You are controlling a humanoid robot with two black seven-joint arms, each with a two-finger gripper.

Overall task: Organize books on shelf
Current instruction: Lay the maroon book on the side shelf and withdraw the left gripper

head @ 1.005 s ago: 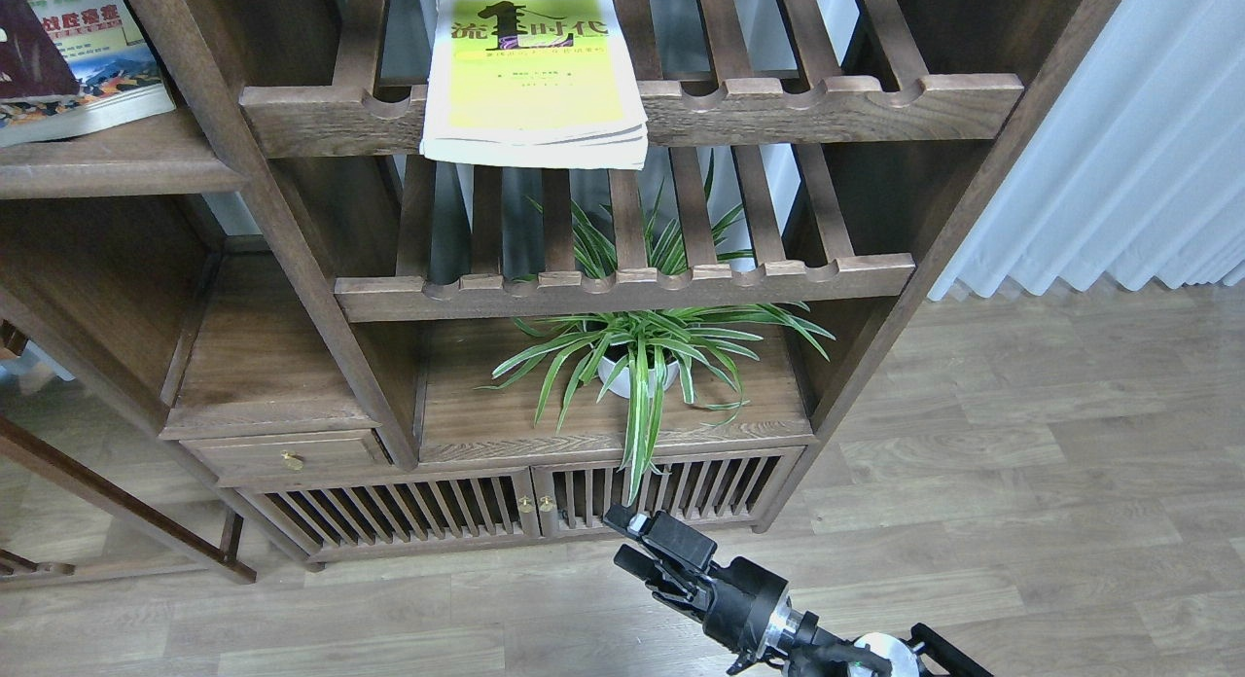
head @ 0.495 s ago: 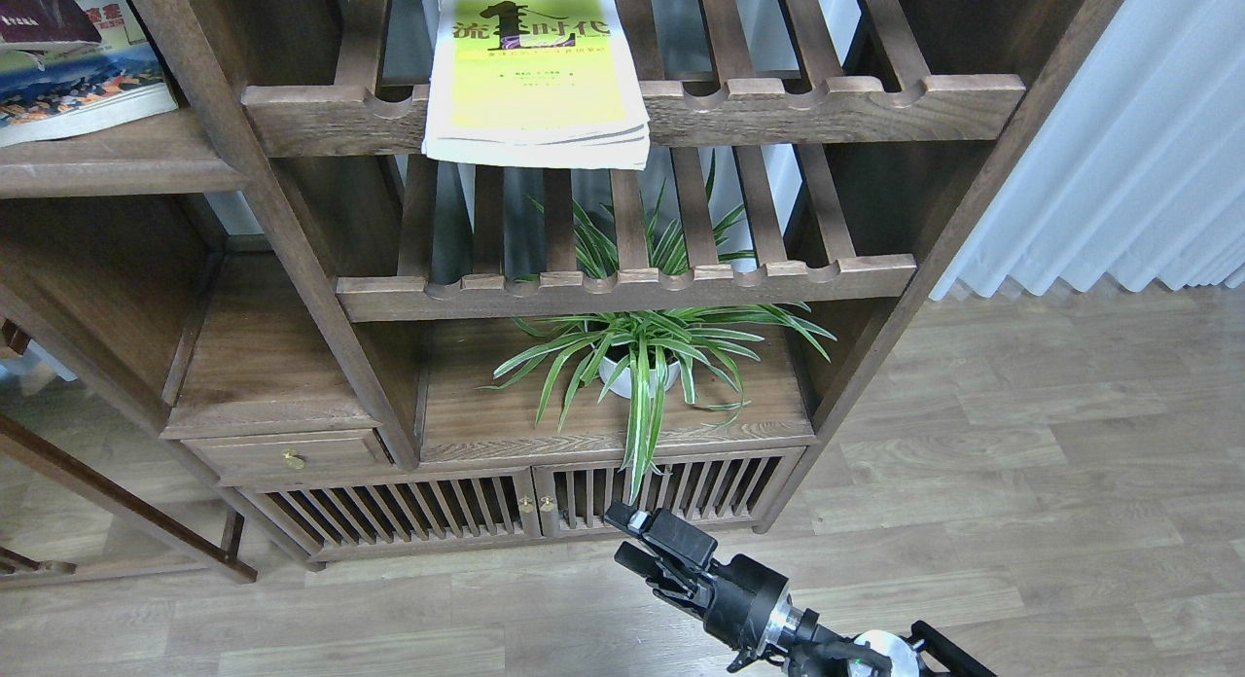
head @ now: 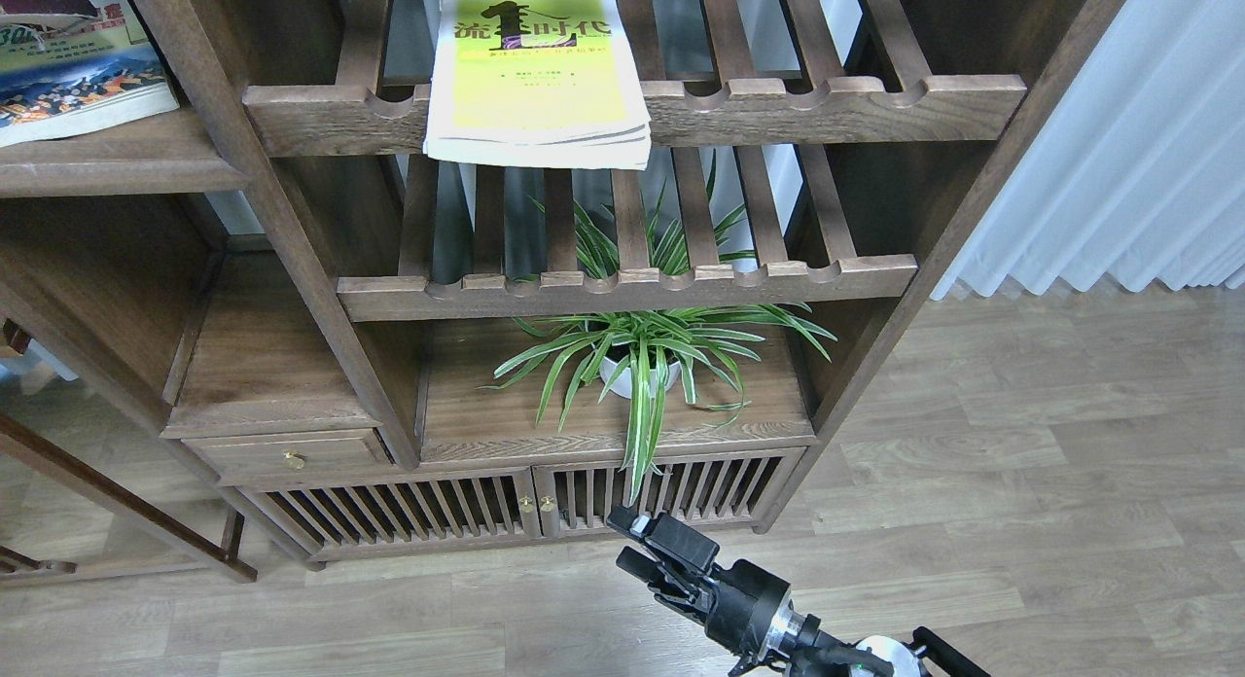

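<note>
Books: one yellow-green book [head: 538,74] on a slatted rack [head: 632,108], one blue-green book [head: 83,74] on the shelf [head: 117,161]; right gripper [head: 632,543] apart, empty.

Right arm enters from the bottom edge; its claw [head: 629,544] points up-left, 2 fingers slightly apart, holding nothing.

Yellow-green book [head: 538,74] lies flat on slatted rack; blue-green book [head: 83,69] on shelf [head: 117,161].
</note>
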